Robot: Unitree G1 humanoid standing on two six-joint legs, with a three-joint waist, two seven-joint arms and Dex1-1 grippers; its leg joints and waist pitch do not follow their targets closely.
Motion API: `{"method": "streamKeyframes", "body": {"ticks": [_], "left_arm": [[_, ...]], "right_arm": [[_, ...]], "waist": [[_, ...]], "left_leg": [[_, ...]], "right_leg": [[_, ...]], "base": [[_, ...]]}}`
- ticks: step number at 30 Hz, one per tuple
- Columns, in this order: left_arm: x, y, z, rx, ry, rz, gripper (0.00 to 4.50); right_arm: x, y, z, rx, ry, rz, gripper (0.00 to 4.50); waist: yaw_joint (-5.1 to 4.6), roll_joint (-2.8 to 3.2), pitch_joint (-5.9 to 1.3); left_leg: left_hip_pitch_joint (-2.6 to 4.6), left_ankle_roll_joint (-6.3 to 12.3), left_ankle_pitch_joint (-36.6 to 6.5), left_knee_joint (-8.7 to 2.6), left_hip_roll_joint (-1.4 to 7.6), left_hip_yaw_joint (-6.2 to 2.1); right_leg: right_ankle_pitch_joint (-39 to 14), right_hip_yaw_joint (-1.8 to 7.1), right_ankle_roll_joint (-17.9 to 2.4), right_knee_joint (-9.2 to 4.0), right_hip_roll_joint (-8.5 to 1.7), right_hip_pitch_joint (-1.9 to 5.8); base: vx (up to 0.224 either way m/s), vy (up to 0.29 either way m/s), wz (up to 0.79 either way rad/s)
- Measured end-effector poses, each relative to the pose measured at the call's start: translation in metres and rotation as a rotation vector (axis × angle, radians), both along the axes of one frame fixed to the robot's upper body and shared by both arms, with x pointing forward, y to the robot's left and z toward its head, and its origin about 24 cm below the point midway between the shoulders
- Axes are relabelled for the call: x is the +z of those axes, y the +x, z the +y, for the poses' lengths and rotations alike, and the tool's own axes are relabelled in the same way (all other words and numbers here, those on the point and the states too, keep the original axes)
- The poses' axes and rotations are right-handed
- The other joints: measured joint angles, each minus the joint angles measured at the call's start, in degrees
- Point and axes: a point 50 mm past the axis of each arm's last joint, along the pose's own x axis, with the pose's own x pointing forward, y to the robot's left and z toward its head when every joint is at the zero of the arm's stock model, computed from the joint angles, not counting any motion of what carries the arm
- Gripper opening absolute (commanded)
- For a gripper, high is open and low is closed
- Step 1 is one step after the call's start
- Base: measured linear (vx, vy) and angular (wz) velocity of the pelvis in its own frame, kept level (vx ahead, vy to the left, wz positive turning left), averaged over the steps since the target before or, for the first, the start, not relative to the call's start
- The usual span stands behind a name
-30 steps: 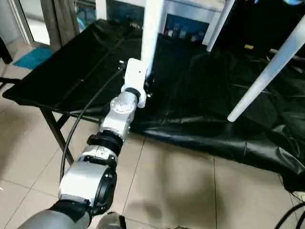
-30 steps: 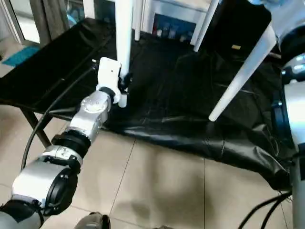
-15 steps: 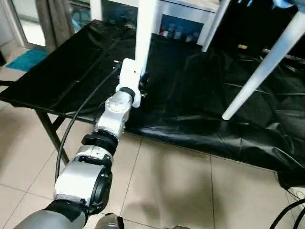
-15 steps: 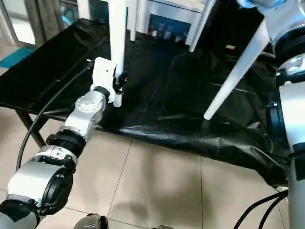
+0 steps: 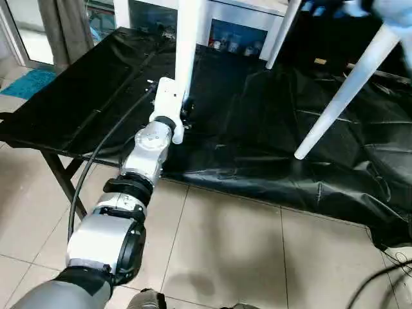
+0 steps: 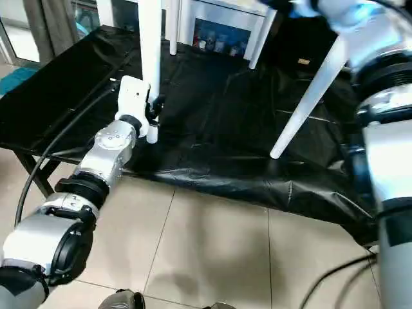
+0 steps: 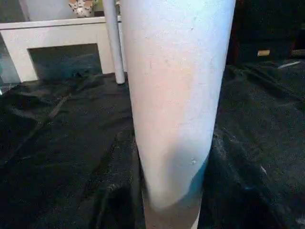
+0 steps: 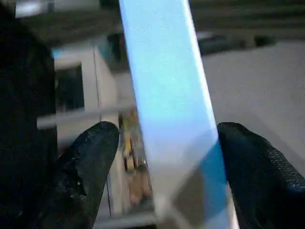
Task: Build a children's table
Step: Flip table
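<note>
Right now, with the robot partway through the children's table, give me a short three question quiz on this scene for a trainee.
1. True or false: the white leg at the left gripper stands about upright.
2. What covers the large table? A) a black sheet B) a white cloth C) nothing, bare wood
3. Fill in: the other leg, on the robot's right side, is not upright but ____.

Key: 1 true. 2 A. 3 tilted.
</note>
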Motion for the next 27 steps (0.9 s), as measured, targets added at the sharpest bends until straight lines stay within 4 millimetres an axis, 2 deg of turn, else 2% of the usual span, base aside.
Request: {"method": "streamKeyframes", "body": {"ticks": [2,3,4,5,8,9,11,12,15,16,17,18,20,22,24,25,27], "left_arm": [[0.000,0.000,0.001,-0.006,0.003,0.002,1.60],[0.000,0.001,0.003,-0.007,0.007,0.002,1.95],[0.001,0.001,0.005,-0.003,0.010,0.000,1.95],[0.001,0.002,0.008,0.005,0.016,0.000,2.30],[0.000,0.002,0.019,0.032,0.049,0.007,2.32],[-0.001,0.002,0.024,0.040,0.054,0.009,2.66],[-0.003,0.001,0.035,0.060,0.048,0.010,2.74],[-0.004,0.000,0.040,0.066,0.034,0.006,2.81],[-0.012,-0.007,0.050,0.058,-0.005,0.004,3.06],[-0.014,-0.009,0.051,0.057,-0.015,0.004,3.20],[-0.021,-0.014,0.053,0.042,-0.027,0.007,3.33],[-0.026,-0.017,0.056,0.038,-0.028,0.015,3.33],[-0.033,-0.023,0.061,0.044,-0.025,0.018,3.54],[-0.036,-0.027,0.063,0.046,-0.023,0.009,3.54],[-0.036,-0.031,0.065,0.047,-0.032,-0.021,3.54],[-0.036,-0.036,0.065,0.049,-0.053,-0.039,3.54],[-0.047,-0.051,0.072,0.066,-0.101,-0.046,3.54]], "right_arm": [[0.003,-0.004,0.003,0.052,0.050,-0.035,3.58],[0.004,-0.007,0.005,0.098,0.104,-0.055,3.58],[0.004,-0.008,0.007,0.131,0.148,-0.060,3.58],[0.002,-0.010,0.009,0.170,0.201,-0.059,3.58],[-0.016,-0.008,0.008,0.214,0.290,-0.006,3.58],[-0.032,-0.007,0.005,0.219,0.358,0.032,3.58],[-0.070,-0.005,0.001,0.207,0.456,0.125,3.58],[-0.097,-0.005,-0.004,0.179,0.510,0.198,3.58],[-0.148,-0.015,-0.011,0.130,0.654,0.299,3.58],[-0.157,-0.018,-0.011,0.126,0.681,0.314,3.58],[-0.181,-0.031,-0.012,0.111,0.743,0.342,3.58],[-0.195,-0.039,-0.011,0.104,0.774,0.366,3.58],[-0.217,-0.053,-0.012,0.082,0.809,0.424,3.58],[-0.222,-0.062,-0.013,0.081,0.830,0.434,3.58],[-0.218,-0.072,-0.013,0.097,0.850,0.415,3.58],[-0.217,-0.078,-0.013,0.092,0.860,0.406,3.58],[-0.231,-0.092,-0.017,0.022,0.896,0.436,3.58]], "waist": [[0.15,-0.02,0.00],[0.17,-0.05,-0.02],[0.16,-0.06,-0.02],[0.16,-0.09,-0.04],[0.15,-0.13,-0.06],[0.19,-0.19,-0.11],[0.26,-0.26,-0.15],[0.38,-0.13,-0.07],[0.80,0.16,0.06],[0.89,0.19,0.08],[1.21,0.46,0.04],[1.42,0.59,0.03],[1.64,1.30,0.15],[1.89,1.91,0.15],[2.04,2.59,0.11],[2.11,2.82,0.00],[1.99,3.37,-0.27]], "left_leg": [[0.01,0.00,0.0,0.00,0.00,0.00],[0.03,0.01,0.0,0.00,0.00,0.00],[0.03,0.01,0.0,0.00,0.00,0.00],[0.04,0.02,0.0,0.00,0.00,0.00],[0.08,0.03,0.0,0.00,0.01,0.01],[0.16,0.03,0.0,0.00,0.03,0.01],[0.40,0.03,0.0,-0.01,0.03,0.02],[0.39,0.03,0.0,-0.01,0.03,0.06],[0.51,-0.04,0.1,-0.15,0.02,0.16],[0.55,-0.05,0.1,-0.16,0.03,0.15],[0.58,-0.13,0.1,-0.33,0.02,0.16],[0.72,-0.13,0.1,-0.34,0.02,0.18],[0.69,-0.17,0.1,-0.40,0.01,0.19],[0.79,-0.18,0.1,-0.40,0.01,0.19],[0.97,-0.26,0.2,-0.57,0.01,0.17],[1.14,-0.30,0.2,-0.71,0.01,0.17],[1.79,-0.34,0.2,-1.06,-0.02,0.17]], "right_leg": [[0.0,0.00,0.0,-0.03,0.00,0.02],[0.0,0.00,0.0,-0.03,0.00,0.04],[0.0,0.00,0.0,-0.03,0.00,0.03],[0.0,0.00,0.0,-0.02,0.00,0.04],[0.0,0.01,0.0,-0.01,0.00,0.06],[0.1,-0.01,0.0,-0.02,0.01,0.14],[0.1,0.01,0.0,-0.02,0.01,0.35],[0.1,0.02,0.0,-0.03,0.00,0.33],[0.2,0.05,-0.2,-0.07,-0.02,0.32],[0.2,0.04,-0.1,-0.06,-0.02,0.34],[0.2,0.01,-0.1,-0.16,-0.02,0.36],[0.2,0.07,-0.1,-0.15,0.00,0.42],[0.2,0.09,-0.1,-0.12,0.00,0.34],[0.2,0.11,-0.1,-0.12,0.00,0.40],[0.2,0.11,-0.1,-0.15,-0.01,0.42],[0.2,0.09,-0.1,-0.26,-0.01,0.48],[0.0,0.09,0.3,-0.63,0.00,0.77]], "base": [[0.000,0.000,0.00],[0.000,0.000,0.00],[0.000,0.000,0.00],[0.000,0.000,0.00],[0.000,0.000,0.00],[0.000,0.000,0.00],[0.000,0.000,0.00],[0.000,0.000,0.00],[0.000,0.000,0.00],[0.000,0.000,0.00],[0.000,0.000,0.00],[0.000,0.000,0.00],[0.000,0.000,0.00],[0.000,0.000,0.00],[0.000,0.000,0.00],[0.000,0.000,0.00],[0.000,0.000,0.00]]}}
